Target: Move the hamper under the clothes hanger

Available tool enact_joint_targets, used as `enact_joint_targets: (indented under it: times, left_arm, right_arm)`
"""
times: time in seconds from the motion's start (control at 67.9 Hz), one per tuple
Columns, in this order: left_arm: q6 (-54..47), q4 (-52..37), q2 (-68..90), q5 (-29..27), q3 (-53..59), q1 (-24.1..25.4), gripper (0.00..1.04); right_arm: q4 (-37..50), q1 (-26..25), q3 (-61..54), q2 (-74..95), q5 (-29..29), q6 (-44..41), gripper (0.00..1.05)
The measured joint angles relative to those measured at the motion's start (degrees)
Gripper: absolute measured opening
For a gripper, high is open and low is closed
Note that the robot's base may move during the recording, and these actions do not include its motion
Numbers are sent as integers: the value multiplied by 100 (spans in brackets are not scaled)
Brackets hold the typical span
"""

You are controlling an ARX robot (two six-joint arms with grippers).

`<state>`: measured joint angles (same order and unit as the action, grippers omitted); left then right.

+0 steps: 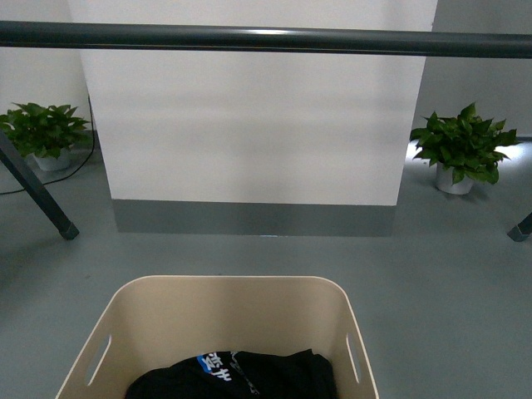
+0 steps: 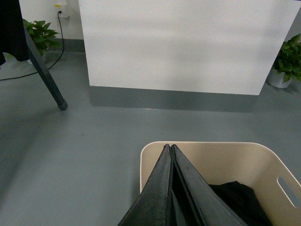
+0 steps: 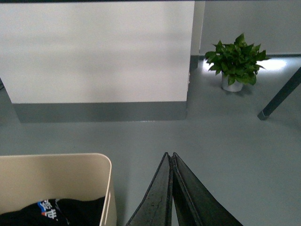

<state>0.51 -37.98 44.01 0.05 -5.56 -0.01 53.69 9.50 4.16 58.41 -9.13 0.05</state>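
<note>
The beige hamper (image 1: 224, 303) stands on the grey floor at the bottom of the front view, with dark clothing (image 1: 249, 378) inside. The clothes hanger's dark top bar (image 1: 266, 40) runs across the top of that view, and its slanted legs (image 1: 41, 195) reach the floor at both sides. My left gripper (image 2: 170, 147) is shut and empty, its tips over the hamper's (image 2: 221, 160) far-left rim. My right gripper (image 3: 169, 155) is shut and empty over bare floor, just right of the hamper (image 3: 70, 174). Neither gripper shows in the front view.
A white panel with a grey base (image 1: 249, 125) stands ahead, behind the rack. Potted plants sit at the far left (image 1: 46, 133) and far right (image 1: 461, 150). A rack leg foot (image 3: 275, 101) rests near the right plant. A cable (image 2: 59, 44) trails from a wall socket.
</note>
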Motion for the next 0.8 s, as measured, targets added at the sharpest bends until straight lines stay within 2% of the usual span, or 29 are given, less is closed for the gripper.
enact_joint_targets:
  times: [0.324, 0.398, 0.457, 0.795]
  left_arm:
    - [-2, 549, -872, 0, 326, 0, 3]
    - [-7, 442, -970, 7, 452, 0, 3]
    - [-13, 629, -1158, -7, 455, 0, 3]
    - [-15, 1805, -2422, -4, 455, 0, 3]
  right_arm:
    - [-1078, -407, -306, -1346, 411, 2, 2]
    - [-1373, -743, -348, -1681, 852, 0, 2]
    - [-1674, -911, -361, -2031, 872, 0, 2]
    - [-2997, -938, -385, -3464, 905, 0, 2]
